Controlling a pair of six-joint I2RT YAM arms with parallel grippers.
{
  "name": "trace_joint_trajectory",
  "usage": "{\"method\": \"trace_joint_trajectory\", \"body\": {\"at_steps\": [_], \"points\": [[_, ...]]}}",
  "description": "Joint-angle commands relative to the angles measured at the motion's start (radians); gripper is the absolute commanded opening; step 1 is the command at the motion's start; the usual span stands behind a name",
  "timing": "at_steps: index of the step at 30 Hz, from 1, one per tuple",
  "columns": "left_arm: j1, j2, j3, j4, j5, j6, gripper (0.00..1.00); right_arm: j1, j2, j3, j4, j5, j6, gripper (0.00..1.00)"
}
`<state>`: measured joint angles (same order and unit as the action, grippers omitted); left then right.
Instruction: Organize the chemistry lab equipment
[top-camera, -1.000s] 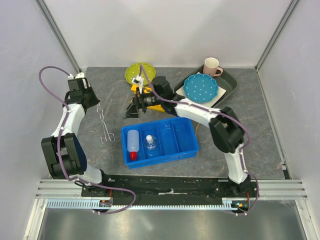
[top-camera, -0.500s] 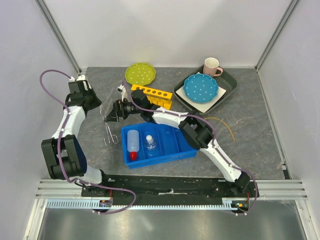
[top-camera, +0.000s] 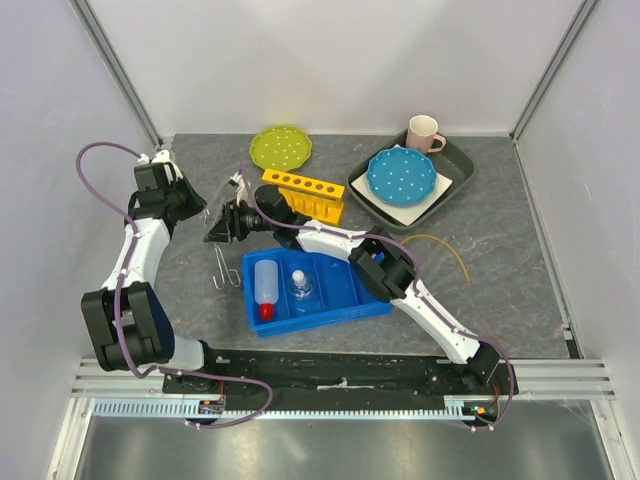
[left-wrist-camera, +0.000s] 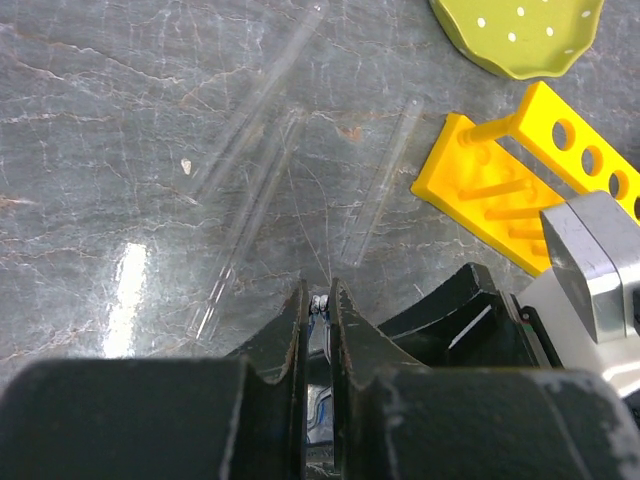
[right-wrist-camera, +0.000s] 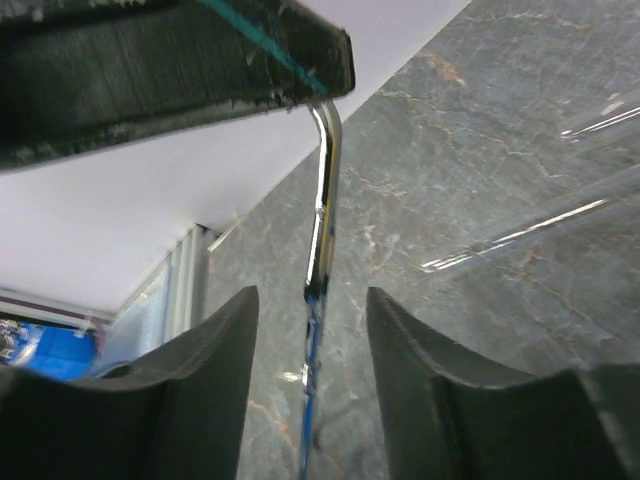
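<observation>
My left gripper is shut on the top end of the thin metal tongs, which hang down to the table. The left wrist view shows the jaws pinching the tongs. My right gripper is open and reaches far left. Its jaws straddle the tongs without touching them. The white squeeze bottle with a red nozzle and the glass flask lie in the blue bin. The tan tubing lies to the right of the bin.
A yellow test tube rack and a green dotted plate sit behind the grippers. Clear glass tubes lie on the table. A tray with a blue plate and a pink mug stands at the back right.
My right arm has swung left from the yellow rack to the tongs, with its open jaws now around them. My left gripper has kept hold of the tongs and shifted slightly right.
</observation>
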<state>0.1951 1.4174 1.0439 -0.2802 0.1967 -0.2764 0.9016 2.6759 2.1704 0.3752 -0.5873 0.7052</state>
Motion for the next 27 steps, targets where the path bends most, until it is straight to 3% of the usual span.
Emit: {"method": "trace_joint_trajectory", "body": {"at_steps": [1, 3, 7, 9, 10, 13, 16, 22, 27], "points": [[0.004, -0.054, 0.001, 0.030, 0.058, -0.040, 0.02, 0.006, 0.013, 0.078, 0.079, 0.007, 0.014, 0.47], [0.004, -0.060, 0.002, 0.024, 0.069, -0.046, 0.02, 0.006, 0.016, 0.088, 0.082, 0.004, 0.014, 0.33], [0.004, -0.078, 0.013, 0.000, 0.090, -0.066, 0.05, 0.005, 0.007, 0.089, 0.108, -0.008, 0.036, 0.18], [0.004, -0.093, 0.034, -0.020, 0.101, -0.084, 0.19, -0.001, -0.008, 0.086, 0.131, -0.012, 0.060, 0.12], [0.004, -0.116, 0.045, -0.028, 0.101, -0.089, 0.36, -0.009, -0.013, 0.082, 0.161, -0.023, 0.100, 0.11], [0.006, -0.181, 0.094, -0.069, 0.090, -0.096, 0.64, -0.026, -0.054, 0.065, 0.220, -0.045, 0.154, 0.08], [0.006, -0.238, 0.152, -0.117, 0.081, -0.098, 0.77, -0.041, -0.105, 0.037, 0.292, -0.058, 0.240, 0.07], [0.007, -0.408, 0.218, -0.152, 0.185, -0.104, 0.85, -0.075, -0.231, -0.035, 0.396, -0.092, 0.373, 0.06], [0.007, -0.506, 0.190, -0.129, 0.502, -0.153, 0.86, -0.131, -0.402, -0.159, 0.456, -0.173, 0.431, 0.06]]}}
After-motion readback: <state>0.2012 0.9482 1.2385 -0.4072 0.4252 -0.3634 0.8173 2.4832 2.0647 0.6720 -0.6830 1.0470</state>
